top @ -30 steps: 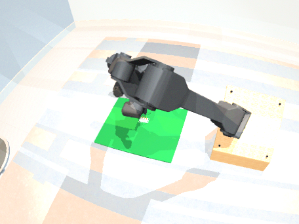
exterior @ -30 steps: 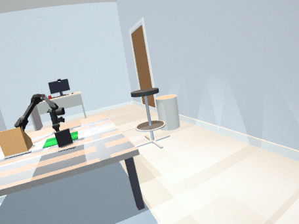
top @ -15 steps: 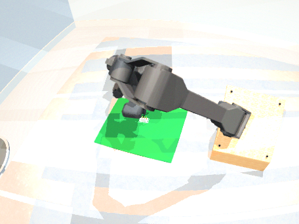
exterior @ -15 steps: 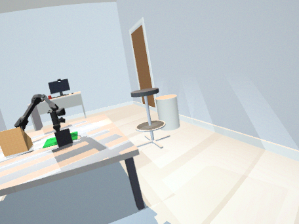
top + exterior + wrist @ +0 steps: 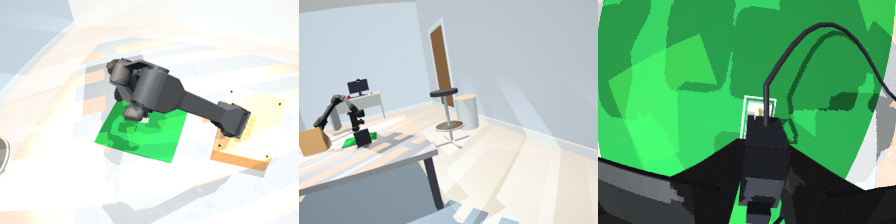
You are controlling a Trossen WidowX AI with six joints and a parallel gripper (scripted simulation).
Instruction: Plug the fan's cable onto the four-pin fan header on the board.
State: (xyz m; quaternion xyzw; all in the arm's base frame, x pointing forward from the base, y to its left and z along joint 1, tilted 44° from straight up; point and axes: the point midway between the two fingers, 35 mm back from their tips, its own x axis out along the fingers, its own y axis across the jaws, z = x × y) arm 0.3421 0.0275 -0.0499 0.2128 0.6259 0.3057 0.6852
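Observation:
The green board (image 5: 157, 147) (image 5: 349, 142) (image 5: 653, 150) lies flat on the table. The small white four-pin header (image 5: 144, 120) (image 5: 754, 107) sits inside a white outline; part of it and a brass-coloured pin show in the wrist view just beyond the plug. My gripper (image 5: 760, 148) is shut on the black plug (image 5: 767, 132), which covers the near part of the header's outline. Whether the plug is above the pins or touching the header cannot be told. The black cable (image 5: 825, 24) rises from the plug and arches off to the right. In the top view the arm hides the plug.
The arm's base stands on a wooden block (image 5: 265, 121) (image 5: 313, 142) to the right of the board in the top view. A black upright box (image 5: 362, 138) stands beside the board. A stool (image 5: 444, 92) stands beyond the table's edge.

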